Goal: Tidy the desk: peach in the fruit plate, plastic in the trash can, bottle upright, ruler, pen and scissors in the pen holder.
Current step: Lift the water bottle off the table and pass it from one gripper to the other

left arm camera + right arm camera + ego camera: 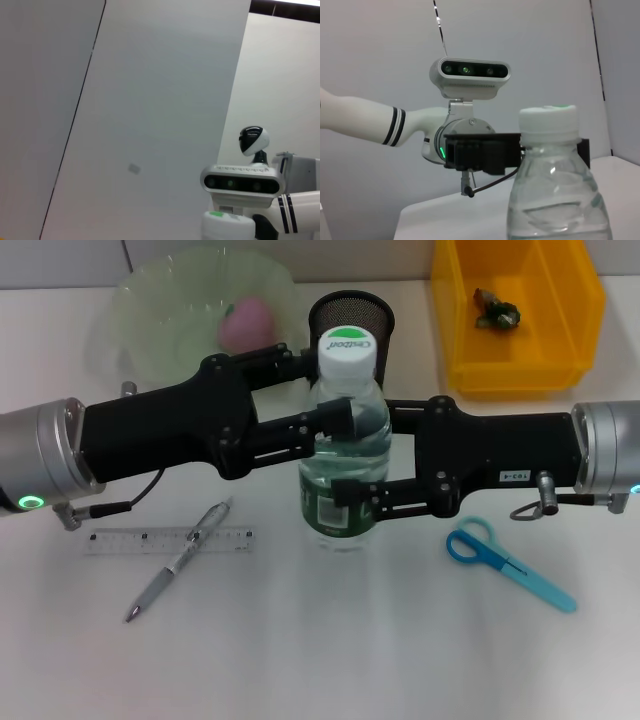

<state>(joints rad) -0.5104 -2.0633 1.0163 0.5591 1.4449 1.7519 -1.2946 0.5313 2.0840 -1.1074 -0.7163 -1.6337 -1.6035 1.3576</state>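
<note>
Status: the bottle [345,445] is held upright at frame centre above the counter [330,650]. The left gripper [335,390] has its jaws closed around the bottle's neck and shoulder; the right gripper [360,498] has its jaws closed on the lower body at the label.

Completed, by appearance: the peach [248,322] lies in the fruit plate [150,315] at upper left; plastic [497,309] lies in the yellow trash can [560,350] at upper right.

Outstanding: the ruler [125,541] and pen [178,559] at lower left and the scissors [510,563] at lower right lie outside the pen holder [352,315], which is behind the bottle.
</note>
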